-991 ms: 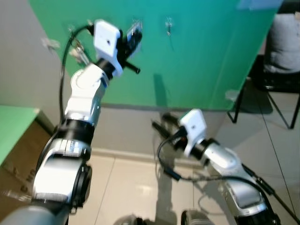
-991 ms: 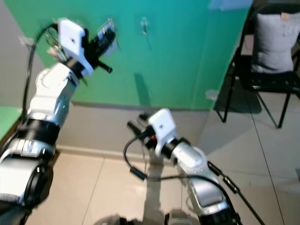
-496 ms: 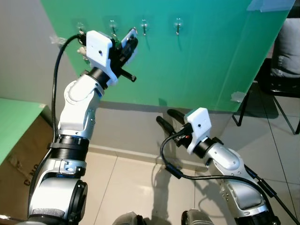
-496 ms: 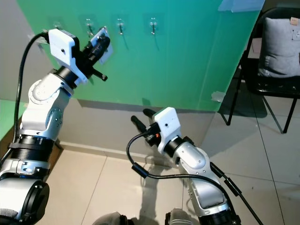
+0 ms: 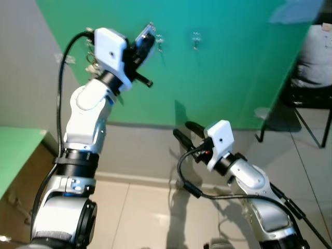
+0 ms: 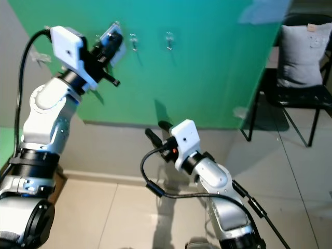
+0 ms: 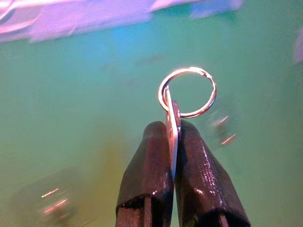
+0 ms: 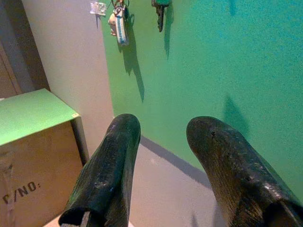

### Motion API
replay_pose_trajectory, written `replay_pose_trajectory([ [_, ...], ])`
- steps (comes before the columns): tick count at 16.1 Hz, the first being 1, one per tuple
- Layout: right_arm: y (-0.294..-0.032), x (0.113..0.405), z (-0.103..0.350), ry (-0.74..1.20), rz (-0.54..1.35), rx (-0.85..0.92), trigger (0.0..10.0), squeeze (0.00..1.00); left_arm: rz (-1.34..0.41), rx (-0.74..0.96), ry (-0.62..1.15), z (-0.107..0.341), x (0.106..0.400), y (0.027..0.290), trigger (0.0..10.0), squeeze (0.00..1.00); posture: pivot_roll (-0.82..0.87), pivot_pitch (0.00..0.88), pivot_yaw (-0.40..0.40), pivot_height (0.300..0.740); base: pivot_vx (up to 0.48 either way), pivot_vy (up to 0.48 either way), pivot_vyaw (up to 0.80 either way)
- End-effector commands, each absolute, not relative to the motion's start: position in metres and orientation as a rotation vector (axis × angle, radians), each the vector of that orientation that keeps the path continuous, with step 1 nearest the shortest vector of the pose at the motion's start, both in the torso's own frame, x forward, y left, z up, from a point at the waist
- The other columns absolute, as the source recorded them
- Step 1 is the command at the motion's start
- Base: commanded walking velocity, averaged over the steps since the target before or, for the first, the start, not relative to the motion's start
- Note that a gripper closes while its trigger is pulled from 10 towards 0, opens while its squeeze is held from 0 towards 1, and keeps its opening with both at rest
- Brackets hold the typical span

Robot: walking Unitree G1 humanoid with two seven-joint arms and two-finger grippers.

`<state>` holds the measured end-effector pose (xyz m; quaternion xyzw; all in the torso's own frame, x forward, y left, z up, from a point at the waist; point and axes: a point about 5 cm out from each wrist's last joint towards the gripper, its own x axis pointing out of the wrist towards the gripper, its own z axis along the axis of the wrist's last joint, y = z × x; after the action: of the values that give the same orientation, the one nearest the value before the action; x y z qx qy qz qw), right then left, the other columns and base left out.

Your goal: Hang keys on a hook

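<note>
My left gripper (image 5: 147, 41) is raised against the green wall panel (image 5: 228, 67), shut on a flat silver key. In the left wrist view the key (image 7: 172, 128) stands edge-on between the two black fingers, and its round ring (image 7: 188, 91) sticks out beyond the tips, close to the green surface. Small hooks (image 5: 196, 38) sit in a row on the panel; one hook (image 5: 160, 41) lies just right of the fingertips. My right gripper (image 5: 185, 134) hangs low in front of the grey wall base, open and holding nothing.
Other keys and a tag (image 8: 120, 21) hang from hooks at the panel's left end. A green-topped cardboard box (image 8: 33, 142) stands at the left. A black chair with a grey cushion (image 6: 303, 54) is at the right. Cables run along my arms.
The camera tilted down then up again, shifting the whole picture. My left gripper stays near the hooks with the key; the right arm holds its place.
</note>
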<state>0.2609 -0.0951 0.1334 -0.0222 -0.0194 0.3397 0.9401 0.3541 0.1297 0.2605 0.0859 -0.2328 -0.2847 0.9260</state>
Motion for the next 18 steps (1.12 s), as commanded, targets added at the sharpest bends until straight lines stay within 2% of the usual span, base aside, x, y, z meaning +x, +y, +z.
replay_pose_trajectory([
  [1,-0.092,0.261,0.133,-0.045,0.701,-0.038,10.0,0.00,-0.594,0.265,-0.472,0.265,0.353,0.131,0.0,0.00,-0.19,0.060,0.123,0.720,0.480,0.000,0.00],
  [7,-0.091,0.261,0.131,-0.033,0.712,-0.050,10.0,0.00,-0.656,0.290,-0.484,0.274,0.350,0.119,0.0,0.00,-0.19,0.065,0.124,0.720,0.000,0.000,0.00],
  [10,-0.089,0.261,0.129,-0.015,0.711,-0.046,10.0,0.00,-0.681,0.300,-0.470,0.275,0.351,0.115,0.0,0.00,-0.19,0.068,0.128,0.720,0.000,0.000,-0.70],
  [14,-0.087,0.260,0.128,-0.015,0.713,-0.047,10.0,0.00,-0.700,0.305,-0.426,0.269,0.352,0.114,0.0,0.00,-0.19,0.070,0.137,0.720,0.000,0.000,0.00],
  [18,-0.083,0.258,0.127,-0.005,0.744,-0.048,10.0,0.00,-0.690,0.266,-0.330,0.253,0.369,0.113,0.0,0.00,-0.18,0.077,0.136,0.720,0.000,0.000,0.00],
])
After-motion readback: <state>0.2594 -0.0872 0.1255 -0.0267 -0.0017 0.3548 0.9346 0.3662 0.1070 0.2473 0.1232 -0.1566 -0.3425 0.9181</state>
